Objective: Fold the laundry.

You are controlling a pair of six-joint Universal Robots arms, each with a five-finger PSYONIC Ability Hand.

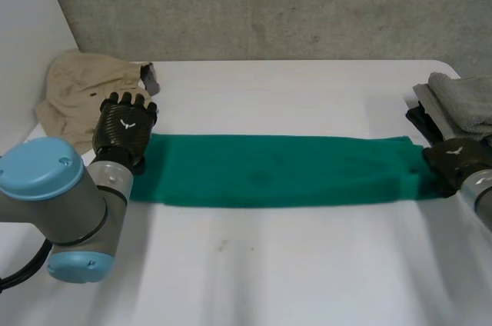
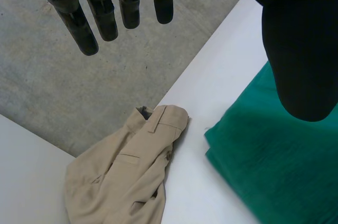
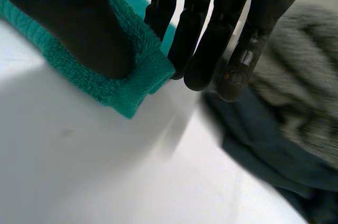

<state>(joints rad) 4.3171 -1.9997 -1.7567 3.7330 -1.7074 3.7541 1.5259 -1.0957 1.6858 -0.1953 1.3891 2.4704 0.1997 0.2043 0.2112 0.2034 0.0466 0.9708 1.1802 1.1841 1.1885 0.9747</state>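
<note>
Two hands, one at each short end of a green towel [image 1: 269, 171].

Left hand [image 1: 125, 126]: open, fingers [image 2: 100, 12] straight and slightly spread, thumb [image 2: 296, 49] well apart from them, nothing held. Poised over the towel's end nearest the desk's left edge; contact with the cloth not discernible.

Right hand [image 1: 453, 161]: closed on the towel's opposite end, near the desk's right edge. Thumb [image 3: 68, 23] pressed on top of the towel's corner, fingers [image 3: 200, 34] against the corner's other side, cloth pinched between.

Green towel: folded into a long, thick strip, flat on the white desk [image 1: 254, 280], stretched across the middle from near the left edge to near the right edge, parallel to the near edge.

Beige trousers [image 1: 81, 95]: crumpled heap at the far left corner, just beyond the left hand, close to the towel's end but apart from it.

Grey cloth [image 1: 465, 99]: folded, at the right edge, lying on a dark cloth [image 3: 264, 150], just past the right hand's fingertips.

Grey concrete wall [image 1: 269, 3]: behind the far edge.
</note>
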